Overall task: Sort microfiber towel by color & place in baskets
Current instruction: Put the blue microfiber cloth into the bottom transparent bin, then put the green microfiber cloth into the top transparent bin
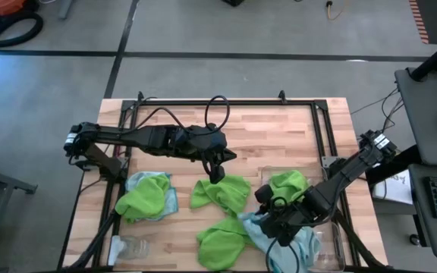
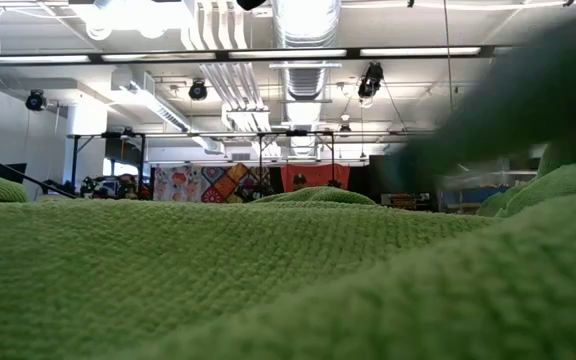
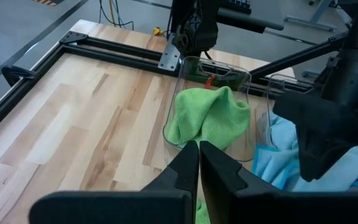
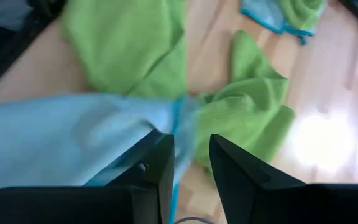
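Wooden bench [image 1: 279, 129], dark frame round it, seen from above.

Left hand [image 1: 217, 176] at mid-bench, fingers [image 3: 188, 163] clenched tight together, nothing between them, tip just above the far edge of a green towel [image 1: 222, 192] lying loose in the centre.

Right hand [image 1: 278, 227] low over the near right part of the bench, at a pale blue towel [image 1: 298, 243]. Fingers [image 4: 160, 163] parted a little in the wrist view, blue cloth [image 4: 73, 140] lying up against one of them; gripped or just let go, cannot tell.

Towels elsewhere: another green one [image 1: 220, 241] crumpled near the front edge, touching the blue towel; a green one over a blue one [image 1: 149, 195] at the left side. Green cloth fills the lower half of the low view [image 2: 218, 280], nothing of the hands sharp there.

Baskets: clear bin [image 3: 178, 93] at the right side holding a bunched green towel [image 1: 288, 184], seen plainly from the left wrist [image 3: 213, 118]. Second clear bin [image 1: 332, 243] just beside it, nearer the front, the blue towel at its edge; inside or draped over, cannot tell.

Small clear jar [image 1: 131, 246] near the front left corner, well apart from both hands.
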You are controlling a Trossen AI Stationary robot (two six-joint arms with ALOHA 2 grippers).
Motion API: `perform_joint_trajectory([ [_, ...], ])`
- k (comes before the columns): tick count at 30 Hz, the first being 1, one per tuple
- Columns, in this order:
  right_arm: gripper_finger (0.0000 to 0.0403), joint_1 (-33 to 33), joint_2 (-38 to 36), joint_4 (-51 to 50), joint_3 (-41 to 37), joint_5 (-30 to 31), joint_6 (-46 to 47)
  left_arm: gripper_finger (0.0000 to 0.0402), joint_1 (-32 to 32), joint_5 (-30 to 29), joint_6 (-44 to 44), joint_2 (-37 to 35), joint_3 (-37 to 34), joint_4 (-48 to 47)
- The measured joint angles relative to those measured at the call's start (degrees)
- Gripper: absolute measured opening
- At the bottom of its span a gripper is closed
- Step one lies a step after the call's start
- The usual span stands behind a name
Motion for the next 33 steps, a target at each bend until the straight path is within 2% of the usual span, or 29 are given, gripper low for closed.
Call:
perform_joint_trajectory([
  [5, 0.0104, 0.10, 0.00, -0.60, 0.00, -1.23, 4.32, 0.0000, -0.01, 0.00, 0.01, 0.00, 0.00, 0.00],
  [12, 0.0089, 0.10, -0.02, -10.42, 0.72, -3.13, 15.34, 0.0000, -0.02, 0.00, 0.00, 0.00, 0.00, 0.00],
  [15, 0.0082, 0.10, -0.02, -10.15, 1.06, -3.24, 18.36, 0.0000, -0.01, 0.00, 0.00, 0.00, 0.00, 0.00],
  [19, 0.0074, -0.18, -0.04, -8.33, 1.07, -1.20, 15.50, 0.0000, 0.00, 0.00, 0.00, 0.00, 0.00, 0.02],
  [24, 0.0070, -0.73, -0.04, -7.98, 1.07, 5.17, 14.01, 0.0000, -0.02, 0.00, 0.01, 0.02, 0.00, 0.00],
  [33, 0.0069, -1.91, -0.07, -7.91, 1.07, 5.33, 13.85, 0.0000, 0.00, 0.00, 0.01, 0.02, 0.00, 0.00],
])
